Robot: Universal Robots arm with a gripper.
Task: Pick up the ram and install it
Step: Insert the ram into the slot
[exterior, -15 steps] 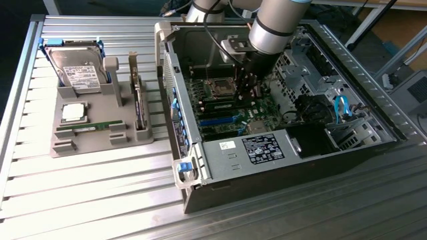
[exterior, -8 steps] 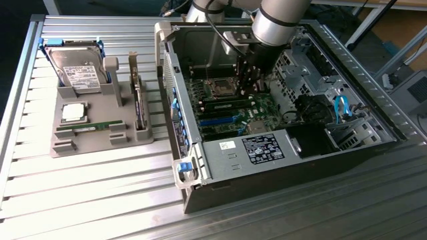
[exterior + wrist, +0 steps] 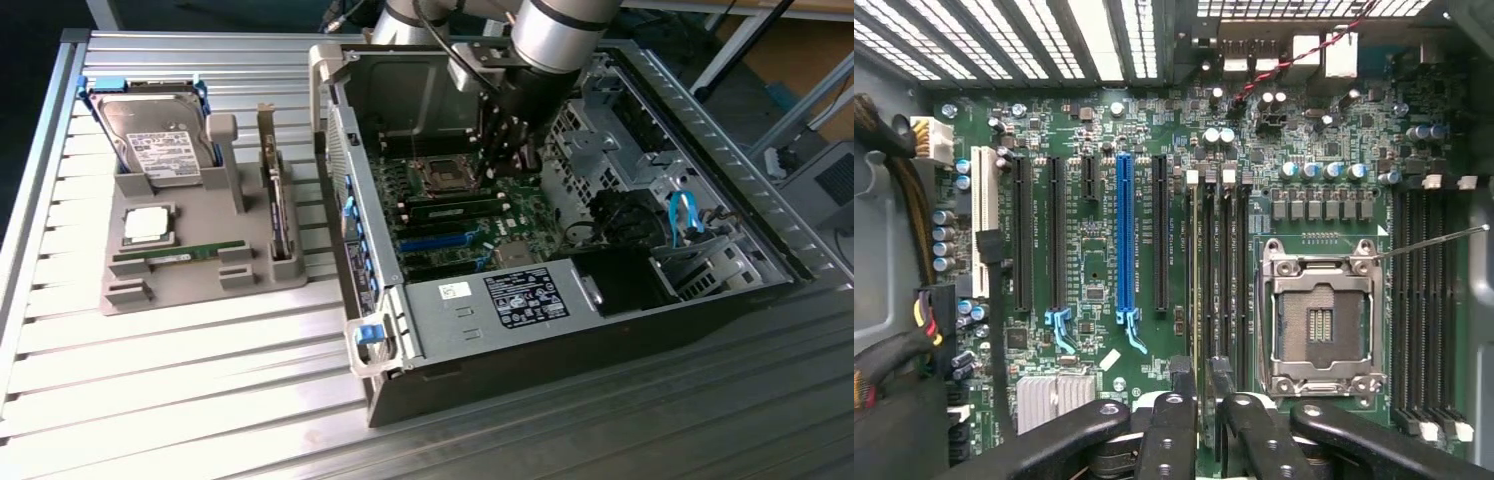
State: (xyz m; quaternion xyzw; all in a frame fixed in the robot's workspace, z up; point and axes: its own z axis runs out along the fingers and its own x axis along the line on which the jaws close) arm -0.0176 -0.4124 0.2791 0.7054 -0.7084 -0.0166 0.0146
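Observation:
The ram (image 3: pixel 180 252), a long thin green stick, lies flat in the front slot of the grey holder (image 3: pixel 200 290) at the exterior view's left, outside the computer. My gripper (image 3: pixel 514 150) is far from it, lowered into the open case over the motherboard. In the wrist view the gripper (image 3: pixel 1204 385) hangs over the memory slots (image 3: pixel 1219 270), its black fingers (image 3: pixel 1176 405) a little apart. Another thin green board edge (image 3: pixel 1198 300) stands in one slot and runs up between the fingertips. I cannot tell whether a finger touches it.
The grey holder also carries a hard drive (image 3: pixel 158 140), a square silver processor (image 3: pixel 147 225) and an upright card (image 3: pixel 276 200). The case wall (image 3: pixel 354 190) stands between holder and motherboard. An empty processor socket (image 3: pixel 1319 320) sits beside the memory slots, with cables (image 3: pixel 894 330) at the side.

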